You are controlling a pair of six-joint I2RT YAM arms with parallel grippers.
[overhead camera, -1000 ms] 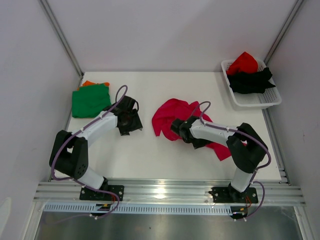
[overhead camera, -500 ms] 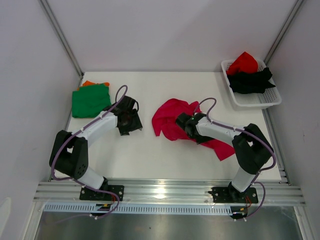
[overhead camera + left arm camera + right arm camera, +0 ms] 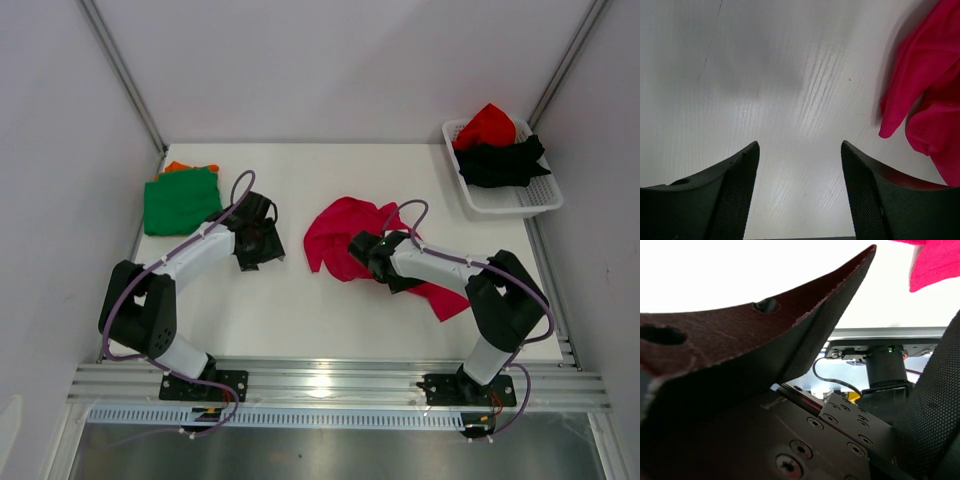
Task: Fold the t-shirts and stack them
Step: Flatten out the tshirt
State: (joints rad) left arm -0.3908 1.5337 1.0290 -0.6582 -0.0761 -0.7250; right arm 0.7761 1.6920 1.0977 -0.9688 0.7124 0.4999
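While the cloth lies bunched, step in hand: flattening the magenta-pink t-shirt (image 3: pixel 340 225) on the worktop (image 3: pixel 300 310). This is probably best done by pinching two outer edges and drawing them apart, rather than grabbing the middle of the heap.
Shirt position: crumpled at mid-worktop, between the two arms, its near-right part under the right arm.
Basket (image 3: pixel 520 207): white lattice at the far right corner. It holds a red t-shirt (image 3: pixel 487 125) at the back and a black t-shirt (image 3: pixel 500 162) in front, both unfolded.
Stack: green t-shirt (image 3: pixel 180 200) lies folded at far left, with an orange t-shirt (image 3: pixel 178 166) peeking out at its far edge.
Right claw (image 3: pixel 362 250): low against the pink heap, jaws apart, no cloth seen between them.
Left claw (image 3: pixel 800 145): jaws wide apart and empty, over bare worktop just left of the shirt's edge.
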